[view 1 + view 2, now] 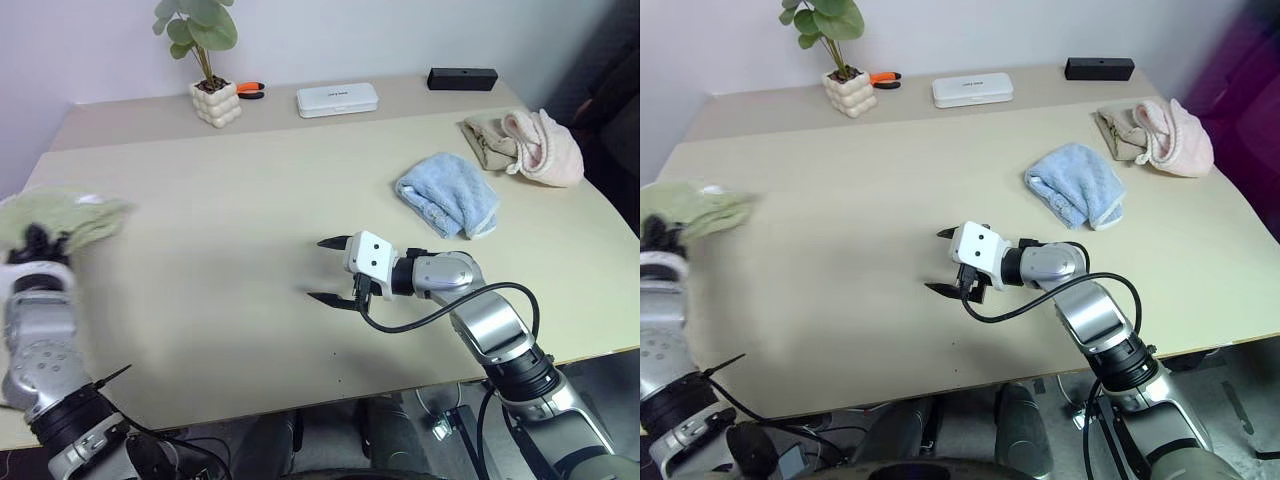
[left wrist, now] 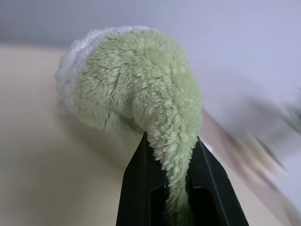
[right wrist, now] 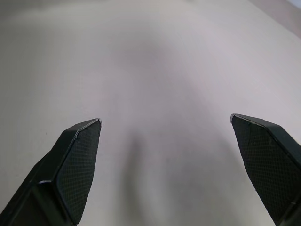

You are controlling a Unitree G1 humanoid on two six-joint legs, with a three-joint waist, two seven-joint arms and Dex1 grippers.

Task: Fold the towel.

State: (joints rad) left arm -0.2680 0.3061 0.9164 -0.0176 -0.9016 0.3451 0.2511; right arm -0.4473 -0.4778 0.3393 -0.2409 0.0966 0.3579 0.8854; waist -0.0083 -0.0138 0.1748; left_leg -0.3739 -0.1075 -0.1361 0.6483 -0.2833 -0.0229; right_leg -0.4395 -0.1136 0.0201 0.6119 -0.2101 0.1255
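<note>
The left tool pinches the light green terry cloth towel, bunched at the far left edge of the beige tabletop. The right tool is spread wide over the bare middle.

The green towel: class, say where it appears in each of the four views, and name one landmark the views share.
Left eye view: towel at the far left edge, above the left gripper.
Right eye view: far left edge.
Left wrist view: centre, pinched between black fingers.
Right wrist view: not in it.
Shared landmark: the beige table.
</note>
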